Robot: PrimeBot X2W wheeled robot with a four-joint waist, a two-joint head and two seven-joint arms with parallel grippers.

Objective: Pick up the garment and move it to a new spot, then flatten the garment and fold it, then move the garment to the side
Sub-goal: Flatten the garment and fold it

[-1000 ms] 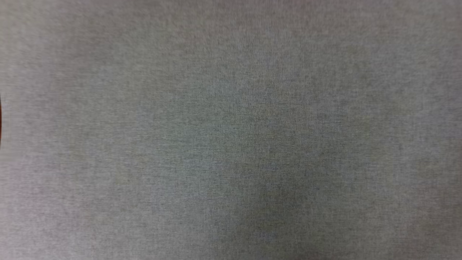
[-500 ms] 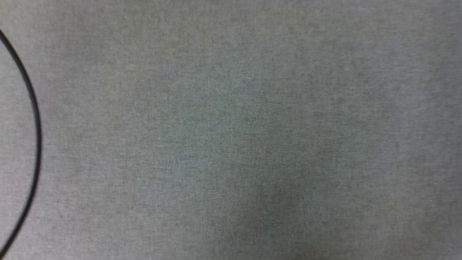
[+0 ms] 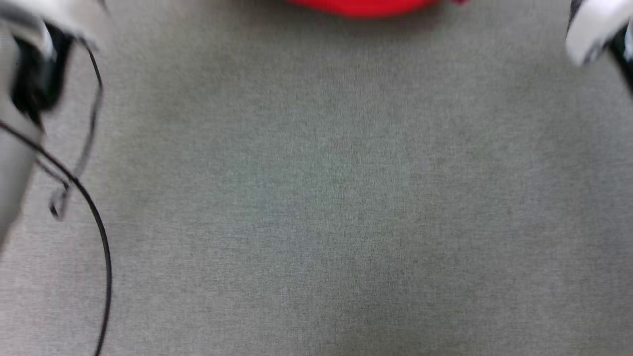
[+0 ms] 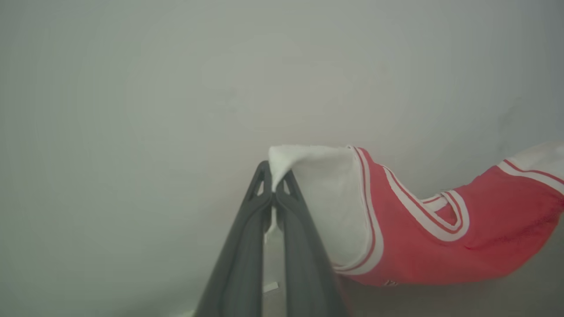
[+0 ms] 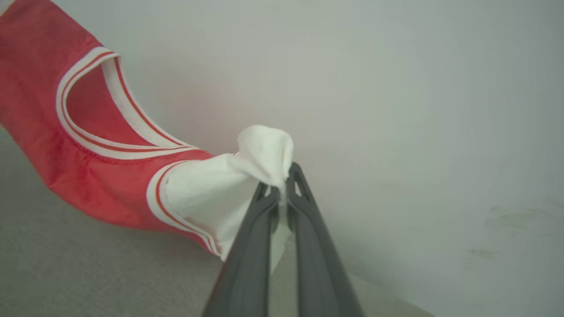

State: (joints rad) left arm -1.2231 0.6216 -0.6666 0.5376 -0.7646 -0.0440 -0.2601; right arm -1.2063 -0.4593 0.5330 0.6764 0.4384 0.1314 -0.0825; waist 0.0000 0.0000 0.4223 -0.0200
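Left gripper (image 4: 275, 178) pinched shut on white sleeve (image 4: 321, 193) of red jersey T-shirt (image 4: 440, 251). Right gripper (image 5: 280, 185) clamped on second white sleeve (image 5: 211, 189). Shirt stretched between the two, striped collar (image 5: 128, 114) sagging in middle. Lower edge close over grey fabric surface (image 3: 316, 198), possibly brushing it. Head view (motion-blurred): red cloth at top centre, pale left arm (image 3: 15, 148) and right arm (image 3: 588, 29) at upper corners, black cable (image 3: 101, 237) looping at left.

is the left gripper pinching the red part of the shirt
No, the left gripper is shut on the white sleeve of the garment, not its red body.
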